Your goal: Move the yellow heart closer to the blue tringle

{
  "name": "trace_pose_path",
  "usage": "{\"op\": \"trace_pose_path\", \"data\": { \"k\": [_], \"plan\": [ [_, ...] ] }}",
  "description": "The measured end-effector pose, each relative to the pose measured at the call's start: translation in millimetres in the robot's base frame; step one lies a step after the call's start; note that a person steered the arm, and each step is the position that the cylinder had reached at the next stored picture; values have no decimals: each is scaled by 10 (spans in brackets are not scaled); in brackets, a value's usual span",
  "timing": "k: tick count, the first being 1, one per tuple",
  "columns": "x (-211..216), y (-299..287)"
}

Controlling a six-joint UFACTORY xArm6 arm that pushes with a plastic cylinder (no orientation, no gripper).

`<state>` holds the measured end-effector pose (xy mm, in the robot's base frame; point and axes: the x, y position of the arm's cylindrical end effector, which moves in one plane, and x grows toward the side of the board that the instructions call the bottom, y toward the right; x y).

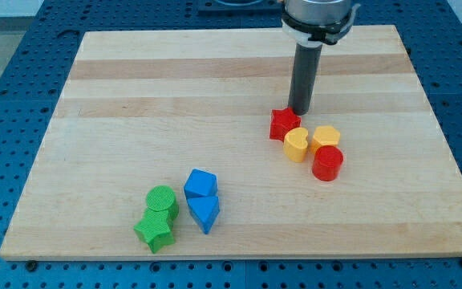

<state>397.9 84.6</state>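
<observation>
Down at the view's lower left, the blue triangle [204, 213] waits beside the green blocks [158, 217]. Well apart to the right sits the yellow heart [296, 145], touching the red star [283, 124]. The tip [300, 111] stands just behind that star; no jaws exist here. Approach phase: it likely must swing round the heart's right side, then push leftward and down.
</observation>
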Motion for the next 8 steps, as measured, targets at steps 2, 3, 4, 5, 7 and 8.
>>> {"op": "trace_pose_path", "data": {
  "k": [2,3,4,5,7,8],
  "plan": [
    [279,-49],
    [597,-49],
    [655,-49],
    [746,-49],
    [1012,-49],
    [1046,66]
  ]
}}
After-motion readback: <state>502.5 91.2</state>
